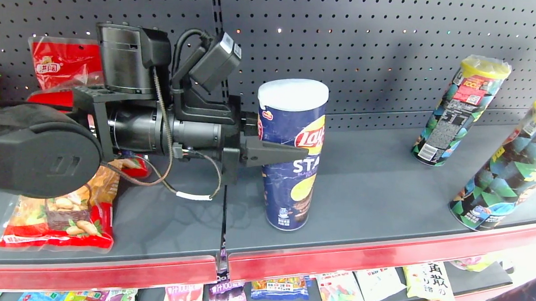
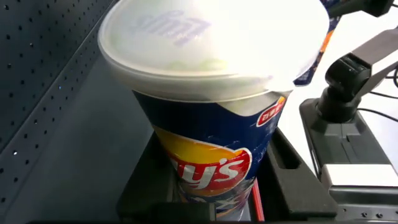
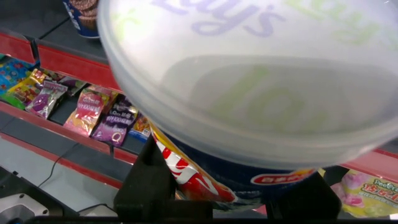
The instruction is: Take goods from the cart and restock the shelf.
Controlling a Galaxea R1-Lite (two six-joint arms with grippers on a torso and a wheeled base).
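**Blue can just above the shelf, release to come**

The blue chip can [image 1: 289,187] is held upright just above the shelf [image 1: 373,190], mid-length and nearer the front edge. The left gripper [image 1: 290,144] pinches its upper body. Placement looks nearly complete. Once it is down, the fingers must spread and withdraw sideways without tipping it. The right gripper [image 3: 225,190] clamps a second chip can [image 3: 249,93] below the shelf's front edge.

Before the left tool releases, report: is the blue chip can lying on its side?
No, the blue chip can is upright, base just above the grey shelf, white lid on top.
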